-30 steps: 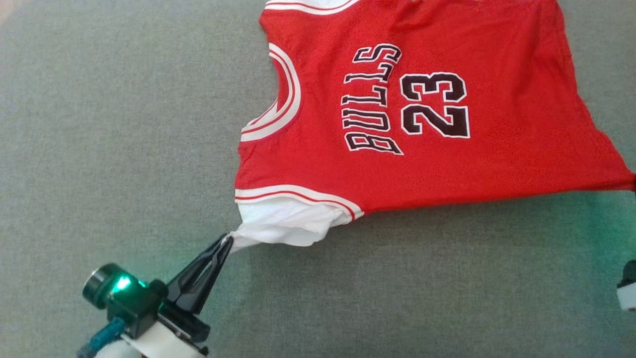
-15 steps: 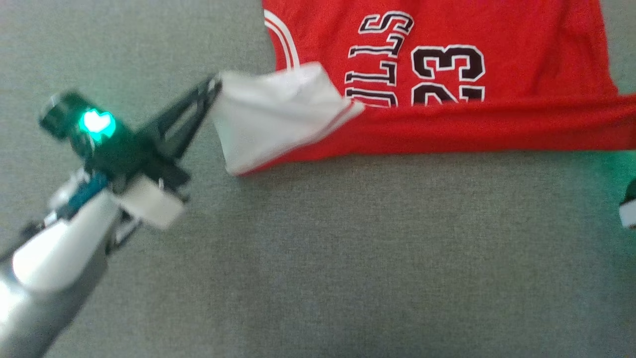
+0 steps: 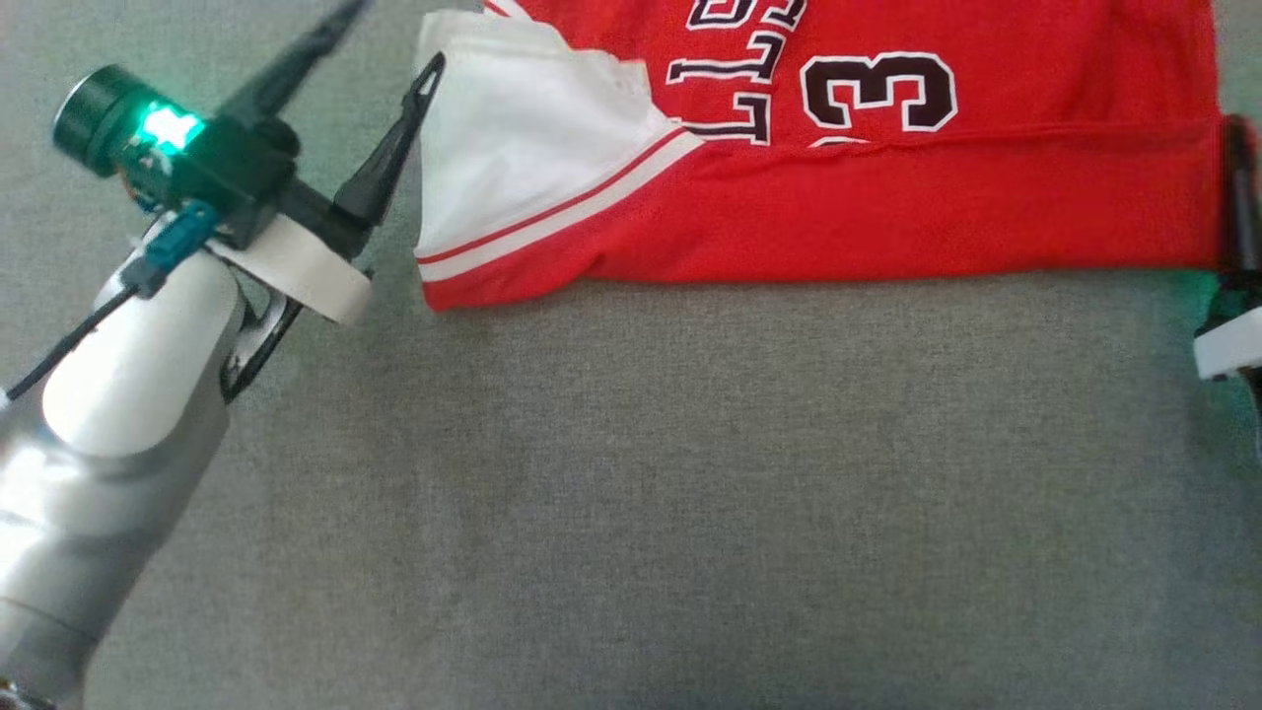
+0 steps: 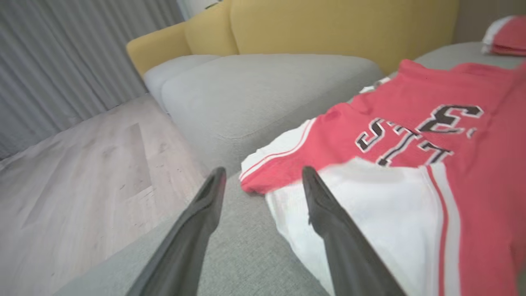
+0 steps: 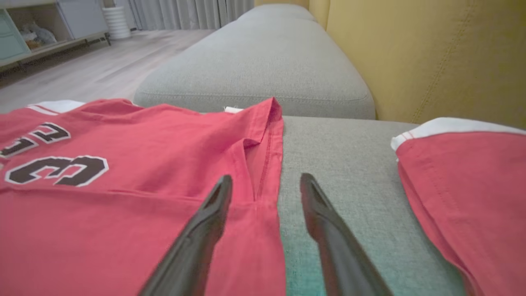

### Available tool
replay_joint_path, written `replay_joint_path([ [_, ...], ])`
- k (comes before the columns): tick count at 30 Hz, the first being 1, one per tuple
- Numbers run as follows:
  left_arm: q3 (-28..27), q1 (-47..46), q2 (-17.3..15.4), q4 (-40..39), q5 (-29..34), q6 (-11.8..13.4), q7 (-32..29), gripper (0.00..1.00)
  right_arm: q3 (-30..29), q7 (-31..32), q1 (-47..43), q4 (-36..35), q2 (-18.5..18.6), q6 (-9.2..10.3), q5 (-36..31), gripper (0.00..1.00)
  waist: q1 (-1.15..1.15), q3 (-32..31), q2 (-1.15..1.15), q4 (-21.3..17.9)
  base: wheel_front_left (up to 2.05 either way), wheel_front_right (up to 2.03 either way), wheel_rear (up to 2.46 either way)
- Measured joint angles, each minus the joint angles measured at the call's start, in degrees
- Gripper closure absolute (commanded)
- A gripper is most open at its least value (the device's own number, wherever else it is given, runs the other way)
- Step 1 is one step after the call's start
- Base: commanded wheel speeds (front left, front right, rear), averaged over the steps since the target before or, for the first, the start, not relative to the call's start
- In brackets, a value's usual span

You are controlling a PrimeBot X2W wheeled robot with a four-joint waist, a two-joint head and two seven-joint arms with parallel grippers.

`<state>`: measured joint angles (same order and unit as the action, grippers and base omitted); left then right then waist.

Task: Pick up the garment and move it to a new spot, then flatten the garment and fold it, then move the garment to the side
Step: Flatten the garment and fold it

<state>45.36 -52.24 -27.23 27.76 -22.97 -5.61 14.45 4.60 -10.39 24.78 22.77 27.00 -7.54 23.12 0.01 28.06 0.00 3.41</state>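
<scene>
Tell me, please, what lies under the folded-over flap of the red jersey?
The printed front of the jersey: the 3 and some letters show beyond the flap; the rest of the print is covered.

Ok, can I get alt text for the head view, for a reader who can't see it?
A red jersey with black numbering lies on a grey couch, its near edge folded up over itself and a white patch showing at its left corner. The left pincer hangs open beside that corner, holding nothing.
</scene>
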Motion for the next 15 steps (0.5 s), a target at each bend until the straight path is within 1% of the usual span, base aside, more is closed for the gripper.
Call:
replay_joint_path([
  [2,-3.1,2.6,1.0,-1.0,-2.3,2.2,0.0,0.00,0.0,-1.1,0.0,0.4,-0.7,0.00,0.0,0.00,-0.01,-0.7,0.00,-0.1,0.00,0.00,0.00],
  [4,-6.8,7.7,2.6,-3.5,-5.2,4.2,0.2,0.00,-0.1,-1.8,-0.2,0.5,-1.1,0.01,0.2,0.00,-0.01,-1.5,0.00,0.0,0.00,0.00,0.00],
  [5,-7.6,10.8,3.3,-4.5,-6.3,4.6,0.3,0.00,-0.3,-2.0,-0.5,0.5,-1.3,0.00,0.4,0.00,-0.01,-1.8,0.00,0.0,0.00,0.00,0.00],
  [6,-8.9,17.8,4.7,-5.7,-7.4,5.7,0.3,0.00,-0.9,-2.5,-1.5,0.5,-1.4,0.00,0.6,0.00,-0.02,-2.3,0.00,0.2,0.00,0.00,0.00],
  [9,-10.5,25.7,6.8,-6.1,-8.4,5.7,0.3,0.00,-1.5,-2.8,-3.0,0.5,-2.2,0.01,0.6,0.00,-0.02,-2.5,0.00,0.5,0.00,0.00,0.00],
  [10,-10.5,25.7,6.8,-6.1,-8.4,5.7,0.3,0.00,-1.5,-2.8,-3.0,0.5,-2.2,0.01,0.6,0.00,-0.02,-2.5,0.00,0.5,0.00,0.00,0.00],
  [13,-12.3,27.5,8.5,-5.9,-8.3,5.4,0.3,0.00,-1.5,-2.9,-3.7,0.6,-3.1,0.00,0.6,0.00,-0.02,-2.5,0.00,0.6,0.00,0.00,0.00],
  [15,-13.9,26.8,9.6,-5.4,-8.3,4.4,0.3,0.00,-1.5,-3.3,-3.6,0.6,-3.1,0.01,0.6,0.00,-0.02,-2.3,0.00,0.6,0.00,0.00,0.00],
])
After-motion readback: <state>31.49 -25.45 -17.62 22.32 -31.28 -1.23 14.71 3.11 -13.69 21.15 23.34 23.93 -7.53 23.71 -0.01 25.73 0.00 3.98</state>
